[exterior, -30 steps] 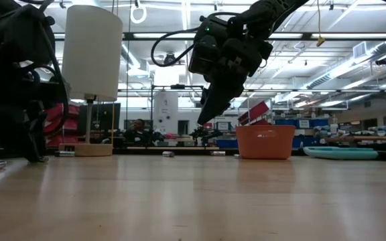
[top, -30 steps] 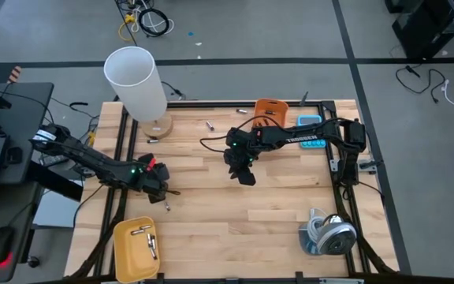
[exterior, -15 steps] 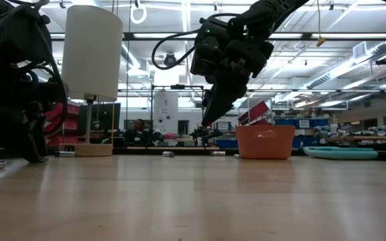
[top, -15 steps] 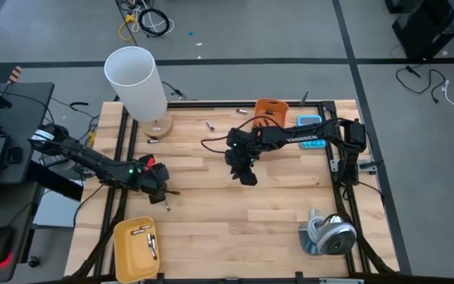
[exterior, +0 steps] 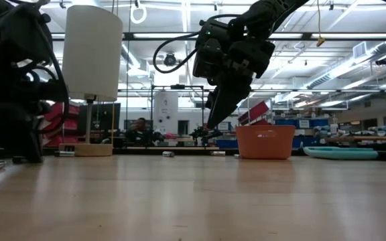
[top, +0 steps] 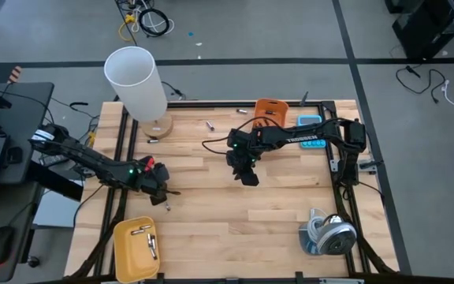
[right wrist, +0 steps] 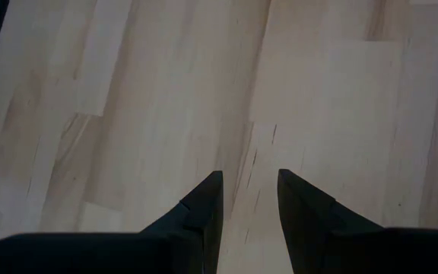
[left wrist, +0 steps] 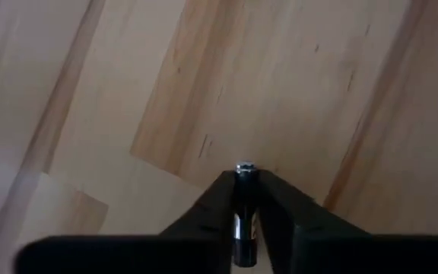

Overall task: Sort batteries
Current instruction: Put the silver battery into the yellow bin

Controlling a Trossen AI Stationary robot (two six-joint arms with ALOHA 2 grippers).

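Battery [left wrist: 243, 205] clamped between left tool [left wrist: 243, 183] fingers, tip protruding forward.

A white lamp [top: 136, 83], orange bin [top: 270, 111] and yellow tray [top: 135, 251] sit on the wooden table [top: 290, 197].

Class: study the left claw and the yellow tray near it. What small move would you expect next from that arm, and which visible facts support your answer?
Probably a short lift, then a carry toward the yellow tray. The left wrist view shows the left claw closed around a battery just above the wooden table, and the tray already holds batteries. The right claw hangs open and empty over mid-table.
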